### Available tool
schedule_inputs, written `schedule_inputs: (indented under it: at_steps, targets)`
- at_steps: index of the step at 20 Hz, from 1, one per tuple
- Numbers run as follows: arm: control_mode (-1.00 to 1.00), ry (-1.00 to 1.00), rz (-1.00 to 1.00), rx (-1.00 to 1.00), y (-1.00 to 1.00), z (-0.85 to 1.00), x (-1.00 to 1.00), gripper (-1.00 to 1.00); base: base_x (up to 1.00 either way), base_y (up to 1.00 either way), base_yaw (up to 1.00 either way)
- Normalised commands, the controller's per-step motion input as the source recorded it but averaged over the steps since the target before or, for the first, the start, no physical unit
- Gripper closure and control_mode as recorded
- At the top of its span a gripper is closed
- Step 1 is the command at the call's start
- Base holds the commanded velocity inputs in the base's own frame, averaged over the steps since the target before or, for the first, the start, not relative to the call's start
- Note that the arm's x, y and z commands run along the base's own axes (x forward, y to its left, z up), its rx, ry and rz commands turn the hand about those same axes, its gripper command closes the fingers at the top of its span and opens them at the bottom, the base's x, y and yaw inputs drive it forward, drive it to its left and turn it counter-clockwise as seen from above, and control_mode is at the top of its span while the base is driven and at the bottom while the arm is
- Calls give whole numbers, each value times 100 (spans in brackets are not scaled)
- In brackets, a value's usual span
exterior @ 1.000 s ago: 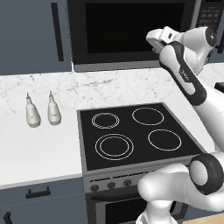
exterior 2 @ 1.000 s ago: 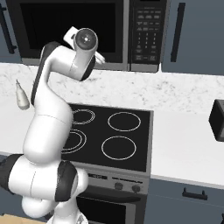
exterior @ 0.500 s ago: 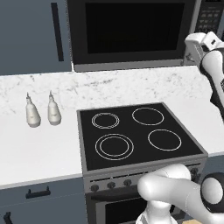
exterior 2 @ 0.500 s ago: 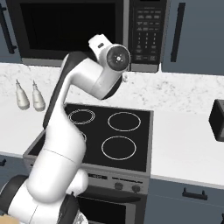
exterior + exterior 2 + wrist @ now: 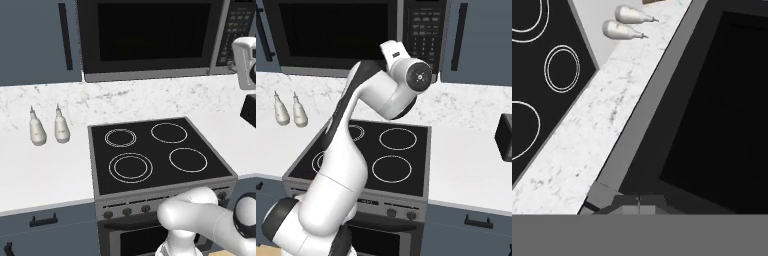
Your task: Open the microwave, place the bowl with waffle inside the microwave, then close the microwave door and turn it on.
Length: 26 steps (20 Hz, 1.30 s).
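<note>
Gripper: the gripper (image 5: 638, 199) appeared at the bottom of the hand view as a dark grey shape against the grey band; whether its fingers were spread or pressed together could not be told.
Arm: the white arm (image 5: 351, 155) rose from the lower left of the right base view and bent over the stove, its wrist (image 5: 415, 75) raised before the keypad panel (image 5: 422, 26).
Microwave: the microwave (image 5: 150, 37) hung above the stove, black with grey steel trim, its keypad at the right end.
Microwave door: the microwave door (image 5: 712, 105) was closed; in the hand view its dark glass lay directly ahead of the gripper and filled the right half of the picture, with the grey lower frame running diagonally beside it.
Door relative to gripper: the gripper sat close to the lower frame of the door; touching or apart could not be told.
Stove: the black stove (image 5: 155, 152) with four white rings lay below the microwave, set in the counter.
Counter: the white marbled counter (image 5: 35, 170) ran on both sides of the stove, with a marbled backsplash behind it.
Bottles: two small pale bottles (image 5: 48, 128) stood side by side on the counter, left of the stove.
Dark box: a dark box (image 5: 504, 137) stood on the counter at the right edge of the right base view.
</note>
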Motion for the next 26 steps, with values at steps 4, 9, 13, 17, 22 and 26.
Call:
schedule_inputs:
  at_steps: [4, 9, 13, 17, 22, 26]
  targets:
    - [-100, 0, -5, 8, -19, 0, 28, 100, 0, 0, 0]
    - [-100, 0, -4, 2, -33, 0, 36, 100, 0, 0, 0]
    - [-100, 0, -4, 2, -26, 0, 36, 100, 0, 0, 0]
    - [-100, 0, -3, 2, -12, -3, 35, 100, 0, 0, 0]
    - [-100, 0, -1, 0, -1, -23, 34, 100, 0, 0, 0]
    - [-100, 0, 0, 1, -6, -22, 45, 100, 0, 0, 0]
